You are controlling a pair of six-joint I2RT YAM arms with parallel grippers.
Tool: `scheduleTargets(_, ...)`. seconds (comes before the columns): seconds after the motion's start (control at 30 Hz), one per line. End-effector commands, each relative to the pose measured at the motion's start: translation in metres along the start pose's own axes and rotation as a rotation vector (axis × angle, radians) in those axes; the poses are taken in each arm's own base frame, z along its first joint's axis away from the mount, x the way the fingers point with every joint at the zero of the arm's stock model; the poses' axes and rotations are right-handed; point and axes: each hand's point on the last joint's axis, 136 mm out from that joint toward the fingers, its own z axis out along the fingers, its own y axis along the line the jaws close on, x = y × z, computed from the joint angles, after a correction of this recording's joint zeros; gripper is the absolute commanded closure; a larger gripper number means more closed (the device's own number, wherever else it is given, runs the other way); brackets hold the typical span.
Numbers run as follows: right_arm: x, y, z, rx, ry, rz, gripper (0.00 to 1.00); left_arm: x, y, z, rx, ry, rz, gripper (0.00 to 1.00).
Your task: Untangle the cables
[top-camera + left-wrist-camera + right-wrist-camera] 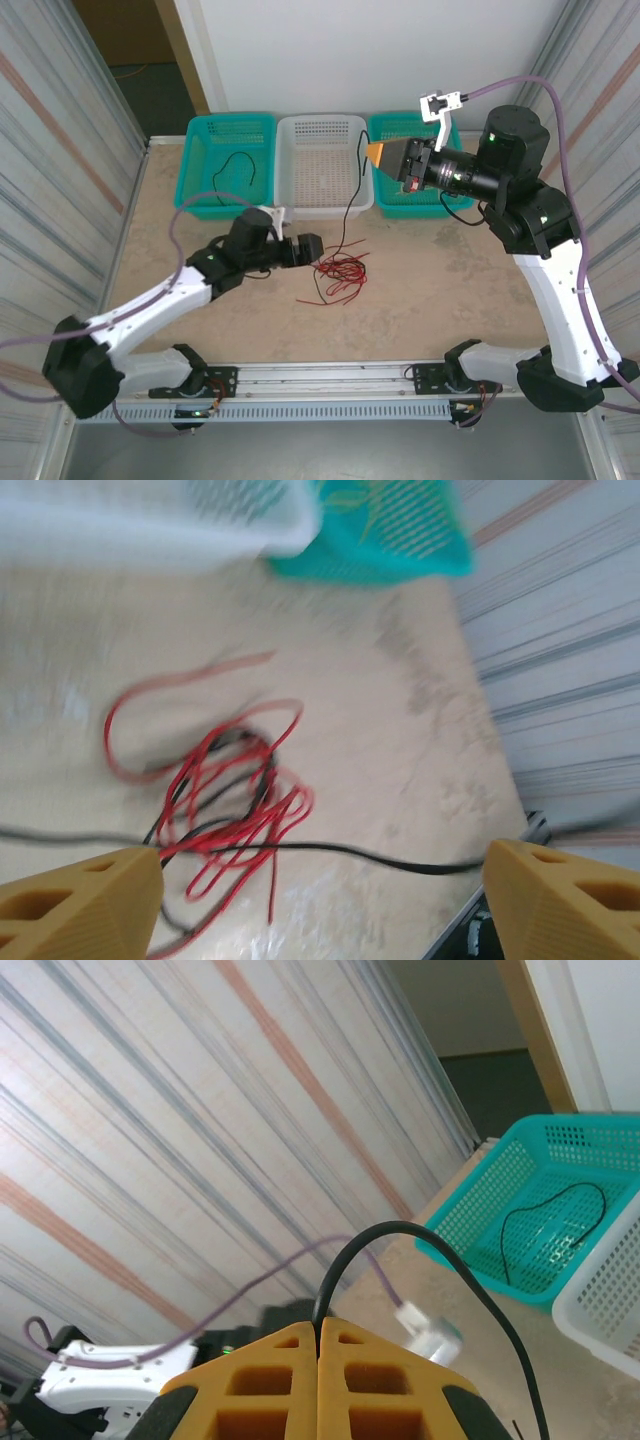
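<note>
A tangle of red and black cables (340, 270) (220, 800) lies on the table in front of the baskets. My left gripper (312, 250) (320, 875) is open just left of the tangle, well above the table, with nothing between its orange fingers (80, 900). My right gripper (375, 152) (319, 1325) is raised over the white basket, shut on a black cable (400, 1232). That black cable (352, 200) hangs down from it to the tangle and runs across the table in the left wrist view (350, 852). Another black cable (238, 165) (550, 1222) lies in the left teal basket.
Three baskets stand in a row at the back: a teal one (200, 170) on the left, a white one (300, 195) in the middle, a teal one (400, 205) partly under my right arm. Striped walls close both sides. A rail (330, 378) runs along the near edge.
</note>
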Motion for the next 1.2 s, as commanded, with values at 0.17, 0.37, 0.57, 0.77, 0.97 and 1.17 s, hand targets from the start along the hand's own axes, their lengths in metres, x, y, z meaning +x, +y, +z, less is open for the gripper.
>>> scheduleTargets(0.17,-0.004,0.015,0.0,-0.091,-0.01,0.015,1.0,-0.047,-0.075,-0.033,0.123,-0.145,0.432,0.15)
scheduleTargets(0.37,-0.002,0.014,0.002,-0.103,-0.002,0.042,1.0,-0.043,-0.088,0.004,0.193,-0.08,0.43,0.29)
scheduleTargets(0.57,0.002,0.013,0.006,-0.121,0.007,0.076,1.0,-0.041,-0.093,0.019,0.2,-0.083,0.452,0.43)
scheduleTargets(0.77,0.003,0.01,0.01,-0.129,0.014,0.094,1.0,-0.044,-0.094,0.019,0.206,-0.101,0.454,0.73)
scheduleTargets(0.97,0.006,0.0,0.015,-0.119,0.015,0.118,1.0,-0.042,-0.097,0.011,0.23,-0.111,0.438,0.95)
scheduleTargets(1.17,0.02,-0.045,0.023,0.01,0.029,0.197,0.71,-0.048,-0.1,-0.012,0.24,-0.164,0.388,1.0)
